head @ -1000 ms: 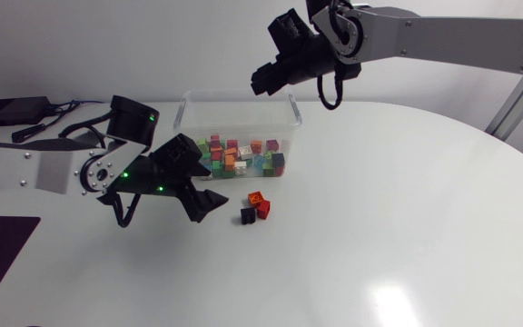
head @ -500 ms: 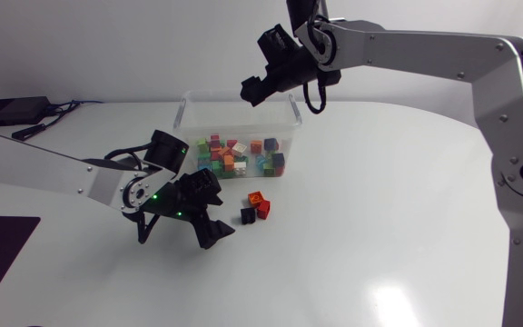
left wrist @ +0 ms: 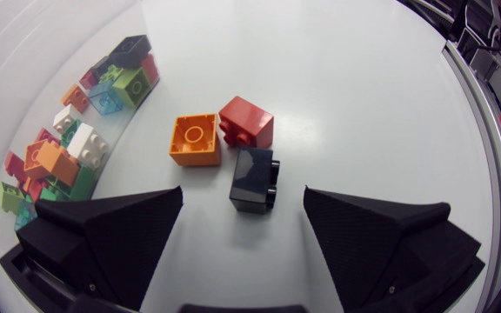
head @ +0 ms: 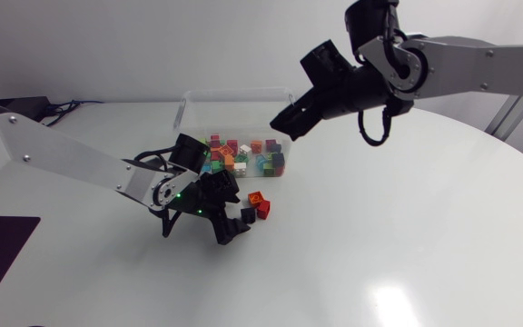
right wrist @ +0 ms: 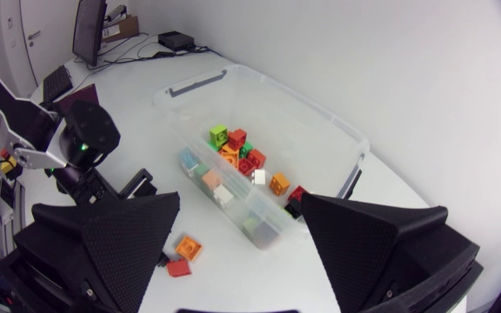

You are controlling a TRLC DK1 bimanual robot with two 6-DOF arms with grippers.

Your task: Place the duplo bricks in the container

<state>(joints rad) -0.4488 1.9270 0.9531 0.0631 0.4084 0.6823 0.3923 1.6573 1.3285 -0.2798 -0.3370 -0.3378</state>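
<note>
Left jaws stand wide astride the black brick, untouched; right jaws wide near the container.

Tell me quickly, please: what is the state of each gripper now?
Left gripper: open, holding nothing; the small black plastic brick lies between its fingertips, touching neither.
Right gripper: open, empty.

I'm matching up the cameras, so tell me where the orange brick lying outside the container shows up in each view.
Head view: orange brick on the table just outside the clear container, beside the red brick.
Left wrist view: orange brick ahead of the left gripper, beside the red brick, with the black brick nearer the gripper.
Right wrist view: orange brick on the table outside the container, next to the red brick.
Shared landmark: the clear container.
</note>
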